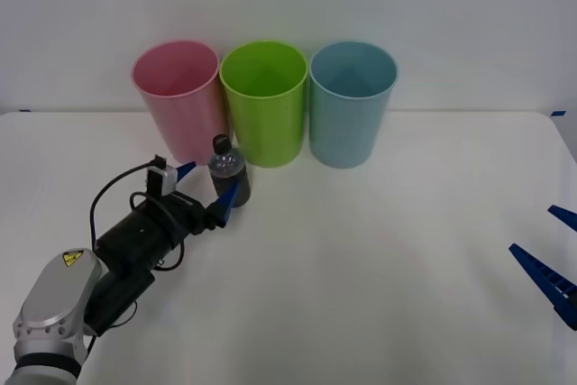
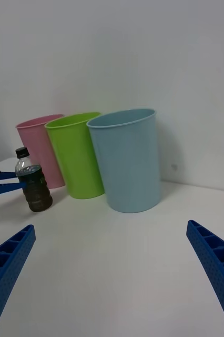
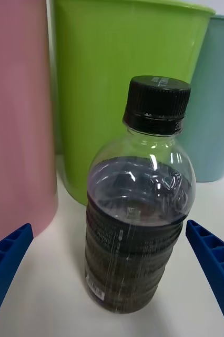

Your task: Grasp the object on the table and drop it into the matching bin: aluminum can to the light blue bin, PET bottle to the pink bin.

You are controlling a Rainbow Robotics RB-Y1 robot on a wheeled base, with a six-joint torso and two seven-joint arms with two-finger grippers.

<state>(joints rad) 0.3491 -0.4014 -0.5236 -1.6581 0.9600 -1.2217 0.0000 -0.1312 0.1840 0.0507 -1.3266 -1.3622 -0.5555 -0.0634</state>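
left gripper [image 1: 206,188] spread around the upright pet bottle [image 1: 227,173], not yet clamped.
bottle stands between its fingers; right gripper [image 1: 548,259], also spread, waits well apart.

Upright PET bottle [image 1: 227,171] before pink bin [image 1: 177,96]

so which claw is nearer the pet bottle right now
Left. The left claw is open with its fingers either side of the PET bottle, in front of the pink bin. The right claw is open far off at the table's right edge.
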